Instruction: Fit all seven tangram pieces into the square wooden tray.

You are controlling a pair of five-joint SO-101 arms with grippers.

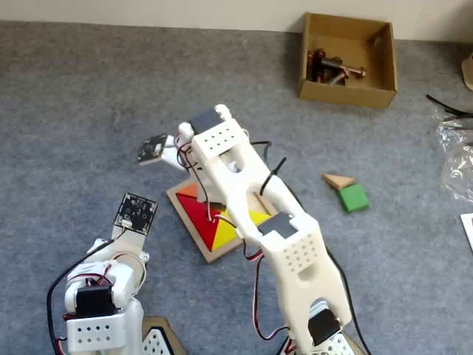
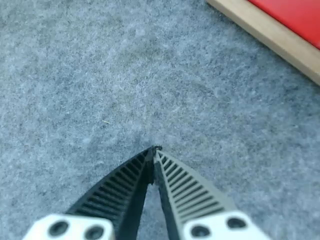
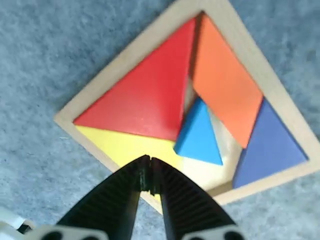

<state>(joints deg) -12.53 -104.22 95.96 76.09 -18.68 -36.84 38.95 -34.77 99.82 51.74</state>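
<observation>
**Item:** square wooden tray with tangram set.

**Status:** 5 of 7 pieces are in the tray and 2 lie outside it. Judged well past halfway, but unfinished.

**Location:** on the grey carpet, directly beneath the right gripper, with its near rim under the tips. From the left gripper, 1 edge of the tray lies well ahead and off to 1 side.

**Contents, placed from the right jaws:**
- yellow triangle: large, under the tips.
- red triangle: large, just ahead, touching the yellow.
- orange parallelogram: beside the red, along the far rim.
- dark blue triangle: in a corner, against the orange.
- light blue triangle: small, mid-tray and askew, with bare tray floor showing beside it. Judged not properly seated.

**Outstanding:** tan triangle and green square, just beside each other on the carpet, well apart from the tray and from both sets of jaws.

**Jaws:** the right pair is closed with nothing held. The left pair is closed and empty over the carpet.

**Remaining (judgement):** straighten the light blue piece, then fetch and fit the 2 loose ones into the gap.
</observation>
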